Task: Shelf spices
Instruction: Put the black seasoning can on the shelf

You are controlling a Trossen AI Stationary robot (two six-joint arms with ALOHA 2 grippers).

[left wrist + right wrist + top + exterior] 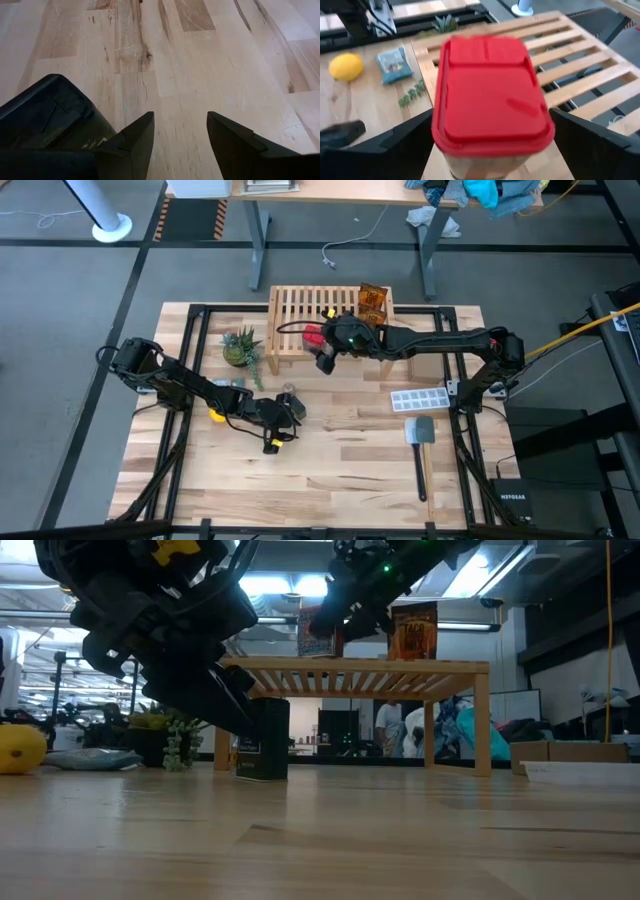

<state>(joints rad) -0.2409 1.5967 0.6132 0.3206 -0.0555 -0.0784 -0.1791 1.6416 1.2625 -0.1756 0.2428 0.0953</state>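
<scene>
The red tin (490, 95), with a red lid over a pale body, sits between the open fingers of my right gripper (322, 345) at the near left part of the light-wood shelf (300, 308). An orange packet (413, 632) stands upright on the shelf's slats near its far right corner. The dark grey box (263, 740) stands on the table in front of the shelf. My left gripper (180, 142) is open and low over the table, with the box (47, 112) just outside one finger and nothing between the fingers. My right gripper is open around the red tin's body just under the lid (442, 150), one finger (395, 145) by each of two opposite sides. It comes slanting down from the table's right. The tin stands upright at the shelf top (318, 632); whether its base rests there I cannot tell. My left gripper has the dark grey box beside the outer side of one finger (132, 142); I cannot tell whether they touch.
A small green plant (241, 346) stands left of the shelf. A yellow round toy (345, 66) and a bluish packet (394, 64) lie on the table's left part. A white ice-cube tray (425, 398) and a spatula (420, 435) lie on the right.
</scene>
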